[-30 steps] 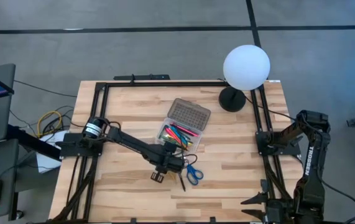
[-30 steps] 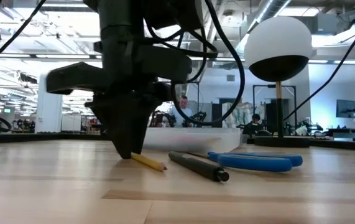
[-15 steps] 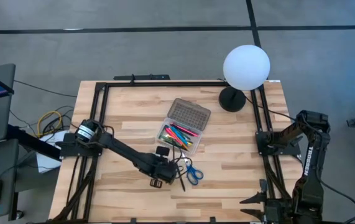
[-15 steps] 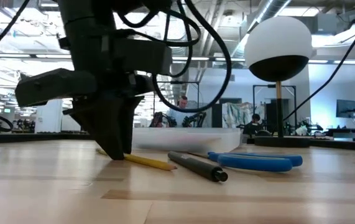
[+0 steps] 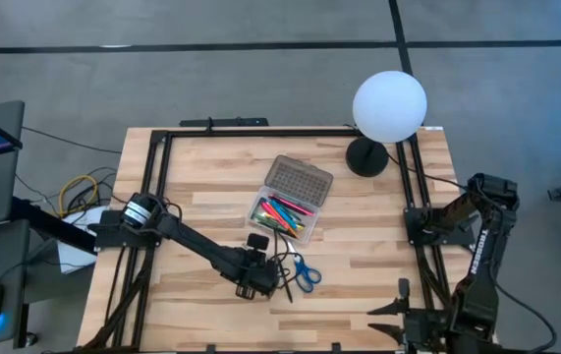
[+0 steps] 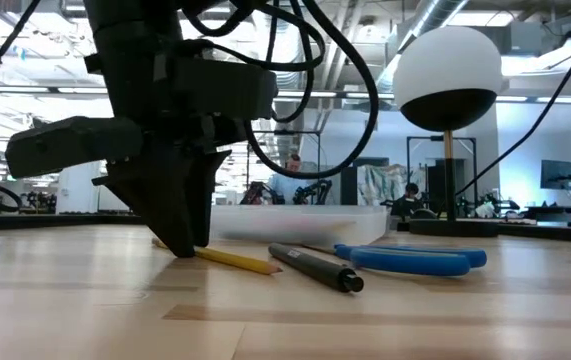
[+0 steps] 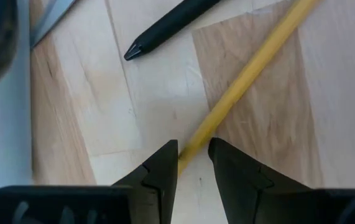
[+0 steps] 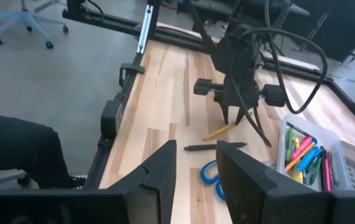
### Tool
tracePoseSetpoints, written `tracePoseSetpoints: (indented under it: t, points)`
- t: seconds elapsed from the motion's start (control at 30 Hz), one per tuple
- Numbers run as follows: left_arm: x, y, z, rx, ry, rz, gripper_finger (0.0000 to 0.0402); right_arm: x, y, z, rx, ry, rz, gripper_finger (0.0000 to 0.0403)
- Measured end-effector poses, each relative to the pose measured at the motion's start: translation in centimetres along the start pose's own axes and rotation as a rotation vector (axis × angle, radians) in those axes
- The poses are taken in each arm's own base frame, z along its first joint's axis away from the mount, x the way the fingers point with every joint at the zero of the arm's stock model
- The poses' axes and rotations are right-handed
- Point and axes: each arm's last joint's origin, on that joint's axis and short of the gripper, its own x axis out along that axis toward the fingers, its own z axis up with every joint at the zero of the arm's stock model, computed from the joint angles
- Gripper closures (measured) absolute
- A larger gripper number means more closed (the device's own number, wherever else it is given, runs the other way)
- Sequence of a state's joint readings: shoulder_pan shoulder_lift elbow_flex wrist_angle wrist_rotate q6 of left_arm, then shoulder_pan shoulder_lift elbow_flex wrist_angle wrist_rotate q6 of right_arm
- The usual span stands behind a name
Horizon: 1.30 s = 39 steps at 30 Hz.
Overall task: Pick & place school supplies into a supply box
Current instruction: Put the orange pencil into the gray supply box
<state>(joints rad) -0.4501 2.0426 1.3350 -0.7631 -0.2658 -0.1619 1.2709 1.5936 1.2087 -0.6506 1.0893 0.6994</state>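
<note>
Pens and pencils [image 5: 282,213] in pink, green, blue and yellow fill the clear supply box [image 5: 286,220], which sits near the middle of the desk [image 5: 378,251] with its grey dotted lid [image 5: 298,181] swung open toward the far edge. In the right wrist view the same bright sticks lie side by side along the length of the case, and they do not rise above its wall. Just beside the box, toward the near edge, three supplies lie loose on the wood: a yellow pencil [image 7: 252,66], a black pen [image 6: 316,268] and the blue-handled scissors [image 5: 306,274], with the scissors nearest the box's right end. The left gripper [image 7: 193,152] stands pointed straight down at the desk over the pencil's end; its two dark fingers [image 7: 161,168] are drawn narrow, one on each side of the yellow shaft, with little gap left, and the pencil lies flat on the board. The pen lies just beyond the pencil, apart from it. The right gripper [image 8: 196,167] hangs above the desk, inside its right near corner, fingers a little apart and holding nothing. A white globe lamp [image 5: 389,105] stands at the far right corner.
</note>
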Motion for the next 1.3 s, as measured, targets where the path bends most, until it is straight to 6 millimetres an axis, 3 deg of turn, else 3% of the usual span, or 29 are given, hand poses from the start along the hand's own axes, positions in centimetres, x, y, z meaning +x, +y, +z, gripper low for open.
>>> tracePoseSetpoints:
  t: [0.4, 0.93, 1.1, 1.3]
  points:
    - [-1.6, 0.1, -0.4, 0.013, 0.025, -0.099, 0.0301, 0.6, -0.3, 0.1, -0.02, 0.019, -0.006, 0.0296]
    - [-1.7, 0.1, -1.9, -0.023, 0.163, -0.078, 0.0301, 2.5, 2.1, -2.5, -0.13, 0.067, -0.042, 0.0296]
    - [-2.0, 0.2, -2.9, -0.019, 0.253, -0.02, 0.0301, 2.6, 2.2, -2.5, -0.12, 0.064, -0.041, 0.0296]
    - [-2.1, 0.0, -2.8, -0.017, 0.242, -0.011, 0.0301, 2.6, 2.2, -2.5, -0.1, 0.063, -0.041, 0.0296]
